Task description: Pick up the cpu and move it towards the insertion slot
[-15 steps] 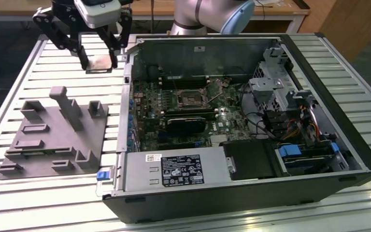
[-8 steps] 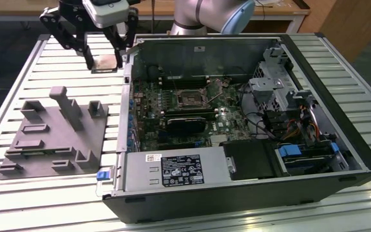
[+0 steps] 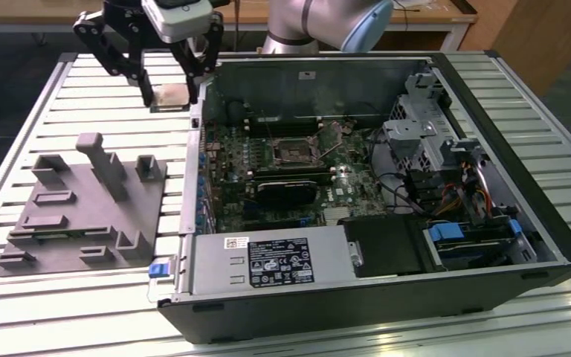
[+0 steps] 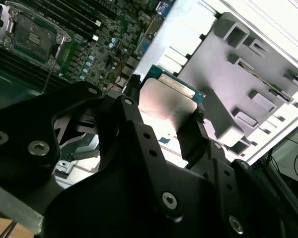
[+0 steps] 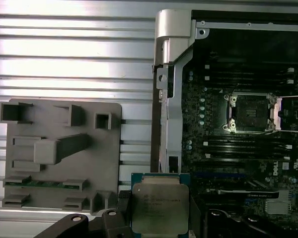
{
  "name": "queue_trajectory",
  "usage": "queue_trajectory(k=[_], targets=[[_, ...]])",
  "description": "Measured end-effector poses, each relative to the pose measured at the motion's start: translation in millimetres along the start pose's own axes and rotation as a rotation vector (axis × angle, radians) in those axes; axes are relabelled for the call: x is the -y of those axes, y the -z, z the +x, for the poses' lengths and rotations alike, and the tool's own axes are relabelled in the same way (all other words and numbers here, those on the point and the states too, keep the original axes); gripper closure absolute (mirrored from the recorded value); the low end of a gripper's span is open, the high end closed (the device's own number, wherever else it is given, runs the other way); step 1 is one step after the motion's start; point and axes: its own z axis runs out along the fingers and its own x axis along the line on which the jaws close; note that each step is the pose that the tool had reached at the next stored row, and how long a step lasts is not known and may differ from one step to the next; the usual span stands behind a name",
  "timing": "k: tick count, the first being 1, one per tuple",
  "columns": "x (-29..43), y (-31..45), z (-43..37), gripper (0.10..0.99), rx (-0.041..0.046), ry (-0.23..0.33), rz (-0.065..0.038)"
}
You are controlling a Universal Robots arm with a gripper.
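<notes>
In the upper left of the exterior view the pincer [image 3: 172, 95] hangs above the slatted desk [image 3: 77, 82], closed on the cpu [image 3: 173, 94], which sits between its two black fingers [image 3: 145, 85]. The chip is held clear of the desk, just outside the open computer case [image 3: 385, 312], whose near wall edge stands a little toward the exterior view's right of the fingers. Open slats lie all around the pincer on its other sides. The grey moulded block [image 3: 77, 204] lies lower in the frame, well apart from the chip, its upright posts pointing up.

The insertion slot [image 3: 296, 149] sits inside the case near the middle of the frame, its shiny frame around a dark centre, well apart from the held chip with the case wall between them. In the first wrist view the cpu [image 5: 160, 208] shows at the bottom centre with its silvery face toward the camera, the slot [image 5: 250, 113] at the right, the block [image 5: 59, 153] at the left.

The arm [image 3: 315, 26] comes in from the top edge, and the pincer points downward.
</notes>
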Motion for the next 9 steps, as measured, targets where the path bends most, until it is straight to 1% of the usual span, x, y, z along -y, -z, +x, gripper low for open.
queue_trajectory(k=[5,9], targets=[[-0.2,0.0,-7.0,0.541,0.0001,0.0,0.0],[-2.2,0.0,-15.1,0.541,0.0001,0.0,0.0]])
